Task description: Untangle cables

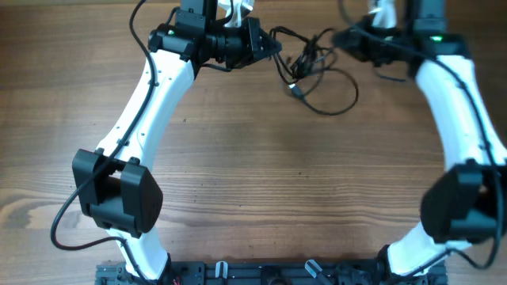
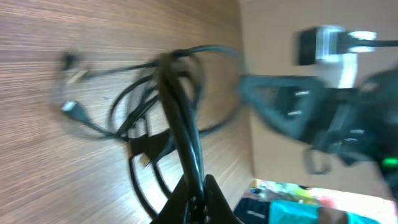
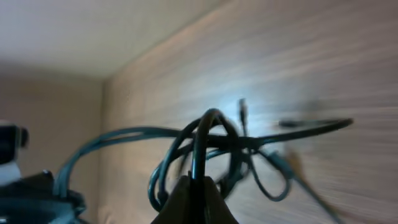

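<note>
The cables (image 1: 311, 65) are thin black cords with small plug ends, tangled in one bundle at the far middle of the wooden table. My left gripper (image 1: 269, 43) is shut on a strand at the bundle's left side; in the left wrist view (image 2: 199, 199) the cord (image 2: 180, 118) runs up from the jaws to the knot. My right gripper (image 1: 348, 38) is shut on a strand at the bundle's right side; in the right wrist view (image 3: 196, 190) the cord (image 3: 199, 143) rises from the jaws to the loops. The views are blurred.
The table's far edge (image 2: 245, 124) runs close behind the bundle. Thicker black arm wires (image 1: 67, 218) loop near the left base. A black rail (image 1: 269, 273) lies along the front edge.
</note>
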`<state>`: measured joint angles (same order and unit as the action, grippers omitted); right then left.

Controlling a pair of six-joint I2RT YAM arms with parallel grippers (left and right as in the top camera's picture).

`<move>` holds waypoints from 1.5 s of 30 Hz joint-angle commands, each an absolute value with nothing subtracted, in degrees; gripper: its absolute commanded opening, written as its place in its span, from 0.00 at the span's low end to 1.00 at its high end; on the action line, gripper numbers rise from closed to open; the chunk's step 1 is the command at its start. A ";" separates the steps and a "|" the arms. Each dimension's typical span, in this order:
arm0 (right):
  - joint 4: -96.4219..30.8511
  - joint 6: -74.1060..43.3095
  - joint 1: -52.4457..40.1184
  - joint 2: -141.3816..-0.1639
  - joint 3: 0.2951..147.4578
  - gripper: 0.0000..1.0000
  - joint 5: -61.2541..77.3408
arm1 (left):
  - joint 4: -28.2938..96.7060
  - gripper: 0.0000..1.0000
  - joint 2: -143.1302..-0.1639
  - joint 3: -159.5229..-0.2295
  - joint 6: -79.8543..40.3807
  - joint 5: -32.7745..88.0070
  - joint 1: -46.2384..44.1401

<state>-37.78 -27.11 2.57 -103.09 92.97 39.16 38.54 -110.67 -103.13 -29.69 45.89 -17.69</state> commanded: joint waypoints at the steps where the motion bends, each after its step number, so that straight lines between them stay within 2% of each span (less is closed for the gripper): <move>1: -39.70 -25.78 7.29 -96.47 93.32 0.04 28.97 | 39.53 0.04 -109.95 -103.35 -23.64 43.75 -17.96; 4: -41.82 -26.52 9.65 -95.07 93.32 0.04 22.72 | 40.01 0.04 -109.95 -103.35 -22.11 43.31 -17.96; 12: -46.61 -26.28 10.70 -94.65 93.30 0.04 17.89 | 40.60 0.04 -109.95 -103.35 -20.95 42.09 -17.96; 14: -47.24 -24.95 10.37 -94.65 93.30 0.05 19.40 | 40.58 0.15 -109.95 -103.35 -20.97 41.08 -17.98; 15: -47.57 -24.16 10.13 -94.65 93.30 0.04 20.49 | 40.58 0.27 -109.95 -103.35 -20.97 40.36 -18.06; 20: -50.04 -22.52 8.38 -94.65 93.30 0.04 23.62 | 40.60 0.51 -109.95 -103.35 -20.97 36.95 -19.31; 24: -52.01 -22.48 6.26 -94.65 93.30 0.04 23.64 | 40.82 0.54 -110.37 -103.35 -20.99 33.56 -21.56; 37: -53.30 -22.63 2.96 -94.65 93.30 0.04 24.51 | 40.71 0.52 -117.36 -103.28 -24.47 31.40 -25.93; 44: -55.18 -22.04 1.93 -94.83 93.30 0.05 24.47 | 39.35 0.60 -118.52 -103.31 -24.45 29.02 -24.32; 45: -55.18 -21.52 1.69 -94.83 93.30 0.08 24.21 | 39.20 0.61 -118.52 -103.31 -24.45 29.02 -23.68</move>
